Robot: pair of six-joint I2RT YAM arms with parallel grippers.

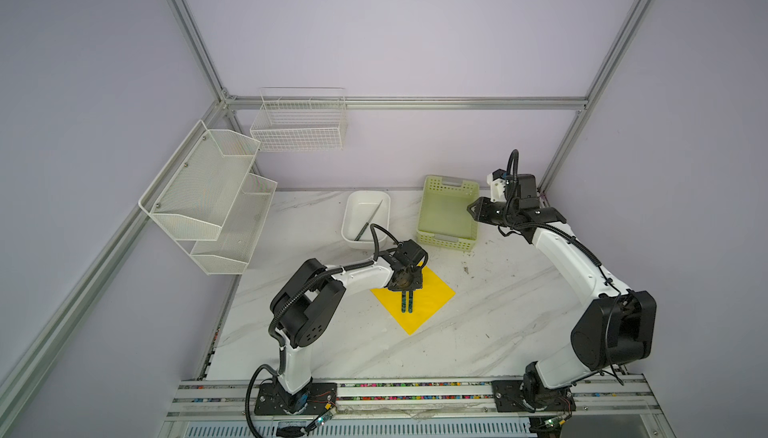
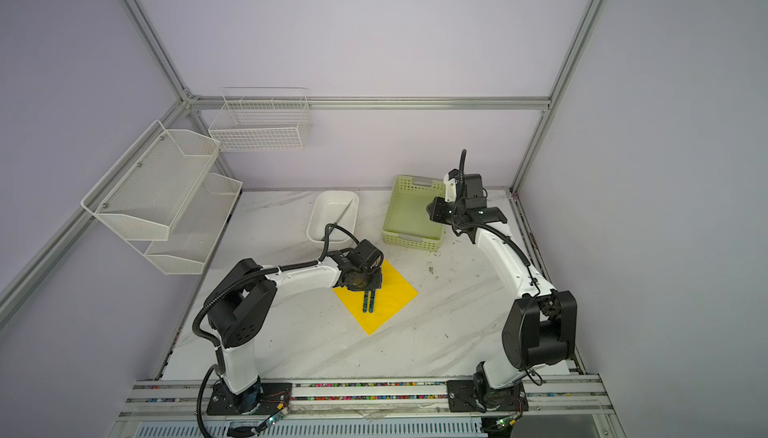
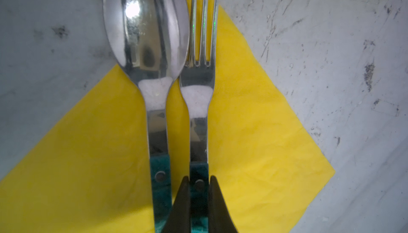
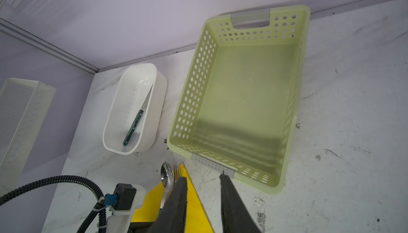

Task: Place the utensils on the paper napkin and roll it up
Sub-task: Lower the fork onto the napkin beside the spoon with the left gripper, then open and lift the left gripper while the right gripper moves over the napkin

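The yellow paper napkin point(image 1: 434, 297) point(image 2: 395, 292) point(image 3: 265, 143) lies flat as a diamond on the marble table. A spoon point(image 3: 145, 33) and a fork point(image 3: 198, 84) lie side by side on it, heads past its far corner. Only their teal handles point(image 1: 407, 304) show in both top views. My left gripper point(image 3: 199, 182) point(image 1: 409, 286) is shut on the fork's handle, low over the napkin. A knife point(image 1: 368, 220) point(image 4: 134, 125) lies in the white bin point(image 1: 347, 216). My right gripper point(image 4: 203, 176) point(image 1: 471, 209) hangs open and empty, high beside the green basket.
The pale green perforated basket point(image 1: 444, 243) point(image 4: 194, 88) stands at the back right, next to the white bin point(image 4: 159, 101). White mesh shelves point(image 1: 208, 191) and a wire basket point(image 1: 299, 124) hang on the left and back walls.
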